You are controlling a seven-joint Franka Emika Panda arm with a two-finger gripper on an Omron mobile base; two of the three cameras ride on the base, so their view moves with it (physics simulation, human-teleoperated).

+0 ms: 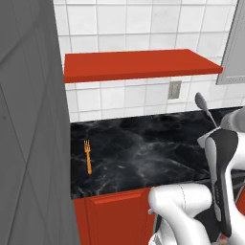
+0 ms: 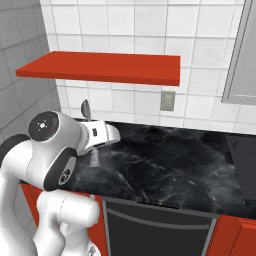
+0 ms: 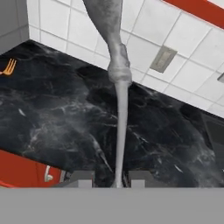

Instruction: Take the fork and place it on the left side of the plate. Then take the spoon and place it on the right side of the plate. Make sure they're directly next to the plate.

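Your gripper [image 3: 112, 177] is clenched on the handle end of the spoon [image 3: 119, 100], which stands up and away from the fingers, bowl outermost, above the counter. The fork [image 1: 88, 155] lies flat on the black marble counter [image 1: 143, 148] near its left end, tines toward the wall, well apart from the spoon.

Risks as you go: the grip is at the very tip of a thin handle, so the spoon could pivot or slip if you swing fast. I can't spot the plate from here, so you have no reference yet for "directly next to". Watch the raised bowl near the red shelf [image 1: 139, 64].

Room: white tiled wall, a wall outlet [image 2: 168, 101], red cabinet fronts [image 1: 115, 215] below, grey panel on the left.
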